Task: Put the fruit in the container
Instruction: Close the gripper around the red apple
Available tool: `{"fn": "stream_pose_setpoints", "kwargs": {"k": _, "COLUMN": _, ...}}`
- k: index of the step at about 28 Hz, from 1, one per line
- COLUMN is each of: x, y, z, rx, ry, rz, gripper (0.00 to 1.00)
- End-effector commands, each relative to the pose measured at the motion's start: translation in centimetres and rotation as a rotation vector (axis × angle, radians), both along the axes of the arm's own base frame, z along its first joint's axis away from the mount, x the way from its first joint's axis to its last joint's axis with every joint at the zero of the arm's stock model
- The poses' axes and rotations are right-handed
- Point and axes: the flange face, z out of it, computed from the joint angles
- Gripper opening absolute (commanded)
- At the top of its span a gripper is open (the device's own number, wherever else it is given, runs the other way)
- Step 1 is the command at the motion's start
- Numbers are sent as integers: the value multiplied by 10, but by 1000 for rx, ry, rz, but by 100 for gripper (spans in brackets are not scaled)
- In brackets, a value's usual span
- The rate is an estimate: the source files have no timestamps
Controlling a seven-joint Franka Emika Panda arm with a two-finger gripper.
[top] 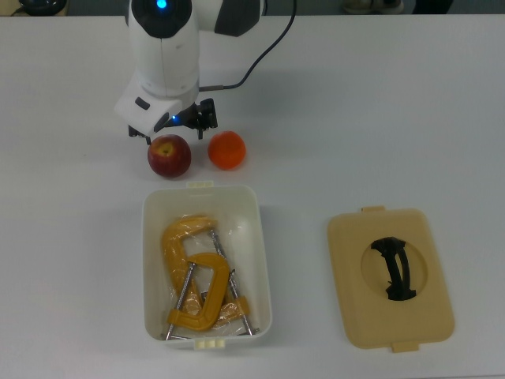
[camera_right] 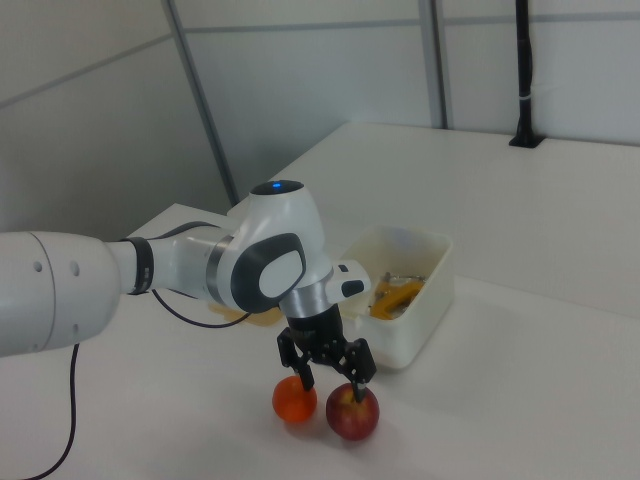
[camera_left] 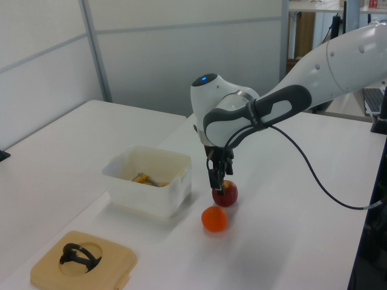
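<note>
dark red apple (top: 169,155), orange fruit (top: 226,150), white container (top: 256,237), tan lid (top: 347,260)

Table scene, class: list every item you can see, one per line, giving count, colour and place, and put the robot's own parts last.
Apple: one, dark red with a yellow patch, on the table just beyond the tub's short side in the top view, under the gripper.
Orange fruit: one, bright orange, beside the apple on the top view's right.
Tub: one, white, rectangular, open, near the table's middle.
Clamps: two, yellow metal, lying inside the tub.
Lid: one, tan with a black handle, flat on the table at the top view's right of the tub.
Table: one, white.
Robot arm: one, white.
Gripper: one, black, open, fingers near the apple's top.
</note>
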Motion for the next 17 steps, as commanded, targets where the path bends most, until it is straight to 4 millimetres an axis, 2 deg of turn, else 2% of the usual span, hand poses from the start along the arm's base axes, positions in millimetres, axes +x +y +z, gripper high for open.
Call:
{"fn": "stream_pose_setpoints", "kwargs": {"k": 1, "x": 6, "y": 0, "z": -16, "rx": -21, "ry": -13, "rz": 22, "gripper": 100}}
{"fn": "stream_pose_setpoints", "kwargs": {"k": 10, "x": 10, "y": -2, "z": -37, "rx": -53, "ry": 3, "rz": 47, "gripper": 100}}
{"fn": "stream_pose_setpoints", "kwargs": {"k": 13, "x": 13, "y": -2, "z": -38, "rx": -67, "ry": 2, "rz": 57, "gripper": 99}}
{"fn": "stream_pose_setpoints", "kwargs": {"k": 14, "x": 13, "y": -2, "z": -39, "rx": -73, "ry": 4, "rz": 63, "gripper": 90}}
{"fn": "stream_pose_setpoints", "kwargs": {"k": 15, "x": 13, "y": -2, "z": -40, "rx": -75, "ry": 6, "rz": 62, "gripper": 59}}
{"fn": "stream_pose_setpoints", "kwargs": {"k": 16, "x": 13, "y": -2, "z": -40, "rx": -75, "ry": 6, "rz": 62, "gripper": 45}}
{"fn": "stream_pose_setpoints", "kwargs": {"k": 17, "x": 13, "y": -1, "z": -39, "rx": -73, "ry": 4, "rz": 63, "gripper": 35}}
